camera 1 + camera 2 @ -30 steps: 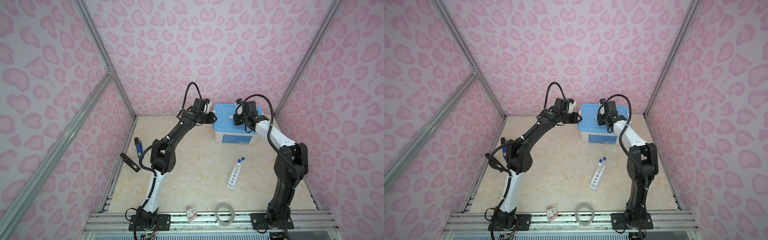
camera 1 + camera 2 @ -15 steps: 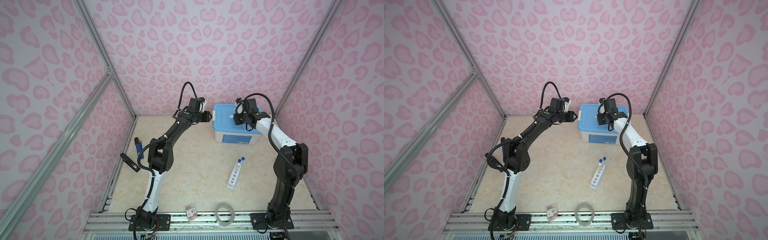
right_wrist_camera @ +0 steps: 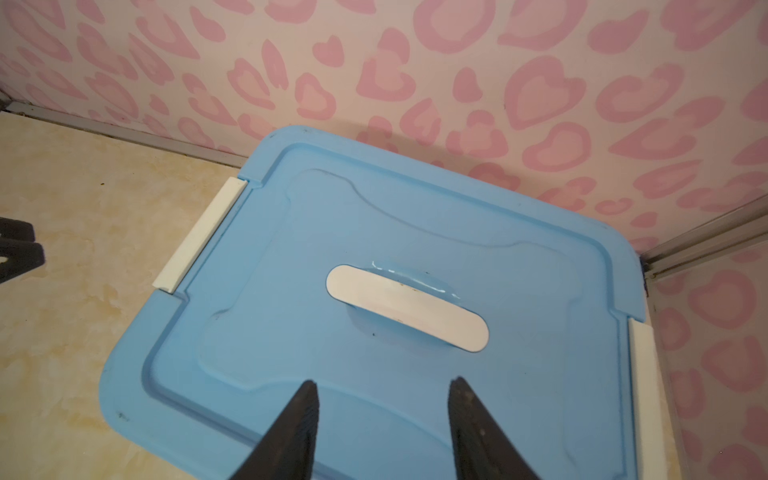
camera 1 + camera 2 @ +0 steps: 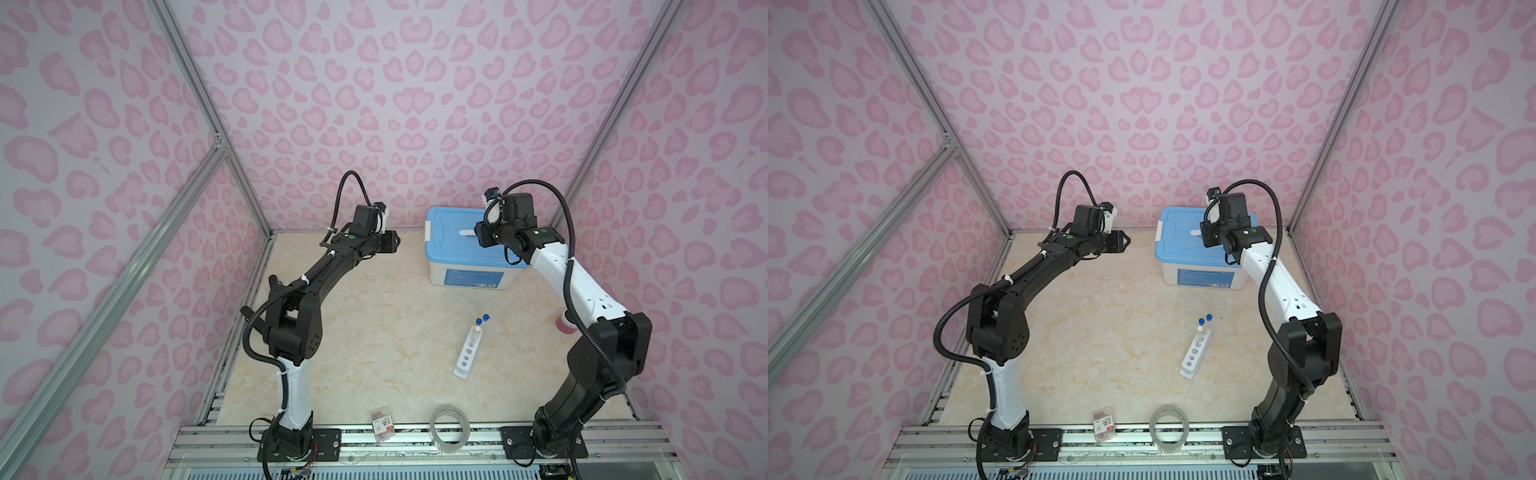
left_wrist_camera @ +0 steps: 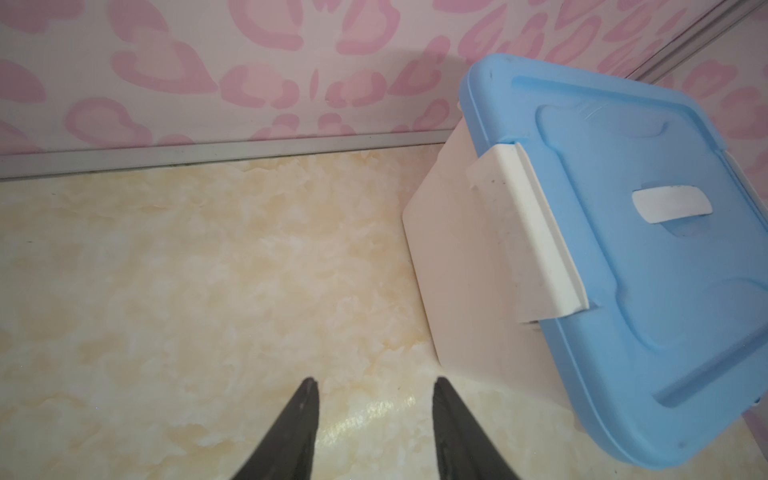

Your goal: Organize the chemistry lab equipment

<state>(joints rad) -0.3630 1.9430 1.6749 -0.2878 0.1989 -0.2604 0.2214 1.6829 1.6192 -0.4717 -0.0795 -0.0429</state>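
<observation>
While the left end effector (image 5: 375,381) and the right end effector (image 3: 383,380) hang with jaws apart and empty by the blue-lidded box (image 4: 451,232), the white six-hole rack (image 4: 467,353) stands unheld in the middle of the tabletop (image 4: 353,316).
The left one hovers over bare surface just beside the box's white side latch (image 5: 528,232); the right one hovers above the lid, near its white handle (image 3: 405,309). In both top views, two blue-capped test tubes (image 4: 482,319) show at the rack's far end, toward the box; whether they sit in its holes I cannot tell. A clear tape roll (image 4: 451,428) and a red-labelled packet (image 4: 383,430) lie at the front edge.
</observation>
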